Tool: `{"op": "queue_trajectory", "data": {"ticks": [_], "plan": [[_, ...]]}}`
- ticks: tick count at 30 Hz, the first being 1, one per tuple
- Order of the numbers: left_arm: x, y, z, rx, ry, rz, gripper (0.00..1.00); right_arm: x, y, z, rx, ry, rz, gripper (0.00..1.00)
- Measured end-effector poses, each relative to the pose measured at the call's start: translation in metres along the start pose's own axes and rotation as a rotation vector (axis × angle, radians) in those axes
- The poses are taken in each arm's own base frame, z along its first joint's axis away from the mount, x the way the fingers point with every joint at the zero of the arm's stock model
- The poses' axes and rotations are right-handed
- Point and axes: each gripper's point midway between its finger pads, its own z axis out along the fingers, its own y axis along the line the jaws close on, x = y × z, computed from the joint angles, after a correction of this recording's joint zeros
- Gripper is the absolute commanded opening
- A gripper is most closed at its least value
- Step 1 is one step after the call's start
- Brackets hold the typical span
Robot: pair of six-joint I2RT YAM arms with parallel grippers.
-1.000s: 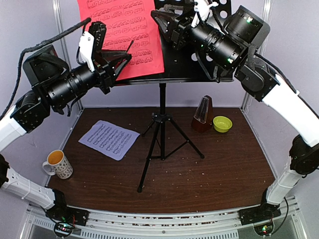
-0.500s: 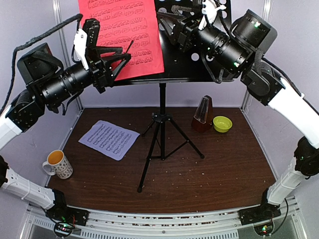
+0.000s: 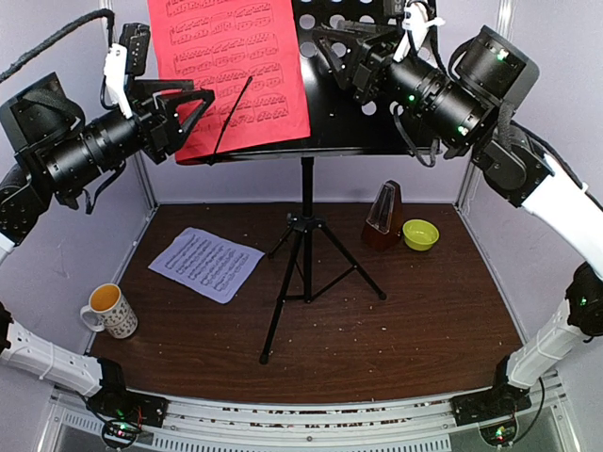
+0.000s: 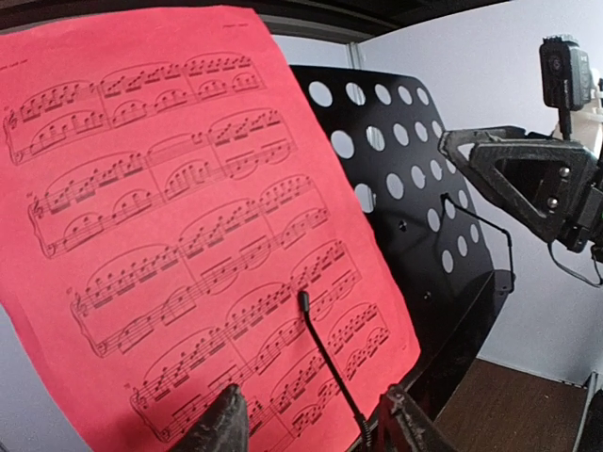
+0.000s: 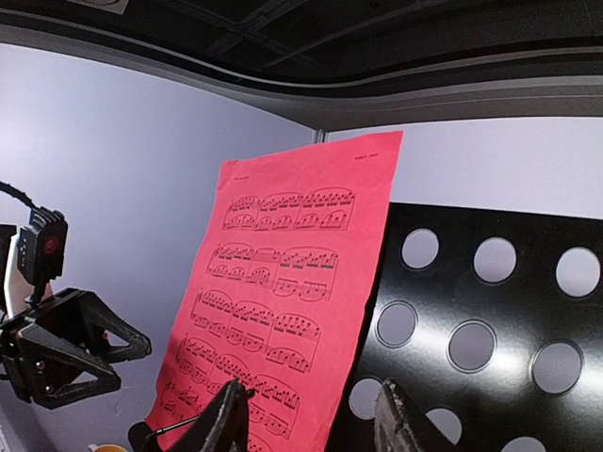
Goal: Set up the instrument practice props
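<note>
The brown tabletop (image 3: pixel 424 311) fills the lower half of the top view. At its middle stands the black perforated-metal music stand (image 3: pixel 350 127), upright on its tripod legs, with the desk raised to the top of the frame.

The red sheet of printed music (image 3: pixel 240 66) leans against the left half of that desk, printed side out, its lower edge on the ledge. It reaches above the desk's top edge and runs out of frame.

My left gripper (image 3: pixel 193 122) hangs in the air at the upper left, just off the red sheet's lower left corner. Its fingers are spread wide and grip nothing. In my left wrist view the two fingertips (image 4: pixel 226 424) sit at the bottom edge, with the sheet in front of them.

My right gripper (image 3: pixel 325 55) hovers at the upper middle, in front of the desk's bare right half — fingers apart, also empty.

The light purple sheet of printed music (image 3: pixel 206 264) lies flat on the table, left of the tripod. The patterned white mug (image 3: pixel 110 311) stands at the lower left, near the table's front corner. The small brown pyramid metronome (image 3: pixel 382 217) stands upright to the right of the stand's pole, and the small yellow-green bowl (image 3: pixel 420 234) sits just beside it on the right.

A thin black wire arm (image 4: pixel 330 363) rises from the ledge and lies across the red sheet's lower part.
</note>
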Motion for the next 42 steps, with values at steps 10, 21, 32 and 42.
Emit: {"op": "queue_trajectory", "data": {"ticks": [10,21,32,42], "plan": [[0.006,0.053,-0.020,-0.188,0.053,-0.077,0.54,0.038,0.006,-0.006,-0.008,0.093,0.068,0.43],[-0.005,0.082,-0.026,-0.254,0.044,-0.102,0.57,0.055,0.001,-0.011,0.040,0.161,0.184,0.40],[0.009,0.083,-0.008,-0.227,0.083,-0.102,0.57,0.069,-0.002,-0.014,0.073,0.214,0.268,0.40],[0.012,0.092,-0.007,-0.250,0.088,-0.105,0.58,0.083,0.003,0.001,0.078,0.240,0.284,0.37]]}}
